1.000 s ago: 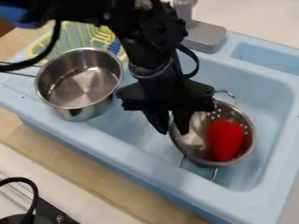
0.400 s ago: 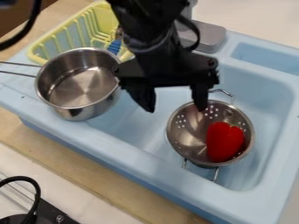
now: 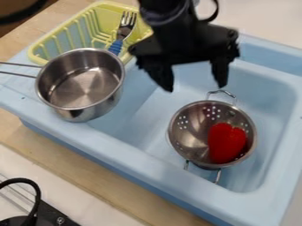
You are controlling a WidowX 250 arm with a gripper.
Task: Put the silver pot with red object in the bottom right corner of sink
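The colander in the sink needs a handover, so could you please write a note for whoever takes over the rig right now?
Gripper: open, empty, above the sink, apart from the colander.
Colander: in the sink, toward its bottom right corner in the camera view, red object inside.
Done: placement looks complete, nothing held.
Left: probably only a check that it sits close enough to the corner.

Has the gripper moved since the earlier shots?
Yes. Measured against the sink, the gripper has shifted toward the back edge: its fingertips were at the red object's pot, and now appear beyond it.
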